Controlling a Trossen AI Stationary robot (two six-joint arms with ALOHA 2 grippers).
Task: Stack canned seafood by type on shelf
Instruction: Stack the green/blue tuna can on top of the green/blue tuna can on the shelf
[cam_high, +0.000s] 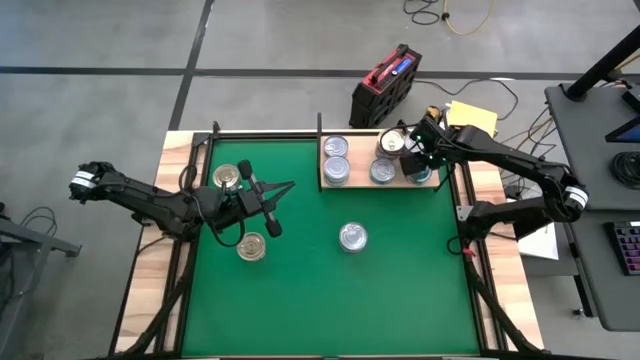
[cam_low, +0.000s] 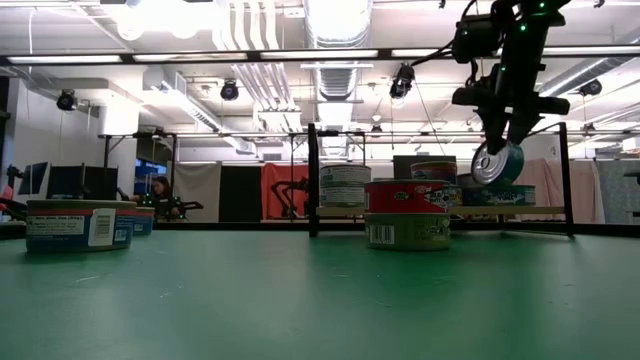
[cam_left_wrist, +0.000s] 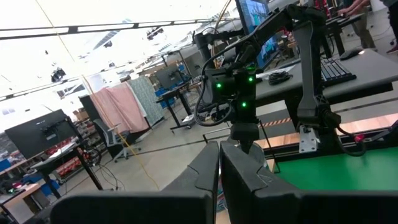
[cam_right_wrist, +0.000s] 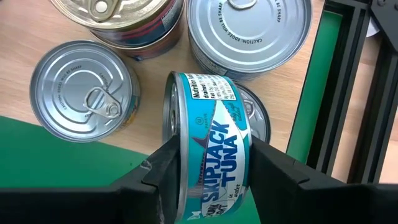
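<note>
The shelf (cam_high: 362, 185) is a pale wooden board at the mat's far right, with several tins on it (cam_high: 337, 170) (cam_right_wrist: 84, 99). My right gripper (cam_right_wrist: 211, 165) hangs over the shelf's right end, shut on a blue skipjack tuna tin (cam_right_wrist: 214, 155) (cam_low: 497, 163). That tin hangs tilted just above a silver-lidded tin (cam_right_wrist: 258, 115) standing on the shelf. Four more tins stand on the green mat (cam_high: 229, 177) (cam_high: 251, 246) (cam_high: 352, 237). My left gripper (cam_left_wrist: 219, 171) (cam_high: 278, 197) is shut on nothing, raised over the mat's left part between two of those tins. My right gripper pinches the tuna tin by its two flat faces, one finger (cam_right_wrist: 165, 165) on the lid side (cam_right_wrist: 169, 118) and the other finger (cam_right_wrist: 267, 165) on the opposite face. The fingers come from above, slanting down. The tin stands on edge, its label (cam_right_wrist: 217, 134) toward the wrist camera, lifted clear.
Black frame posts (cam_high: 319, 150) (cam_low: 313, 180) stand at the shelf's left end and along the mat's right edge (cam_right_wrist: 348, 93). A red and black case (cam_high: 385, 85) lies on the floor beyond the table. Open green mat (cam_high: 330, 300) lies toward the near edge.
</note>
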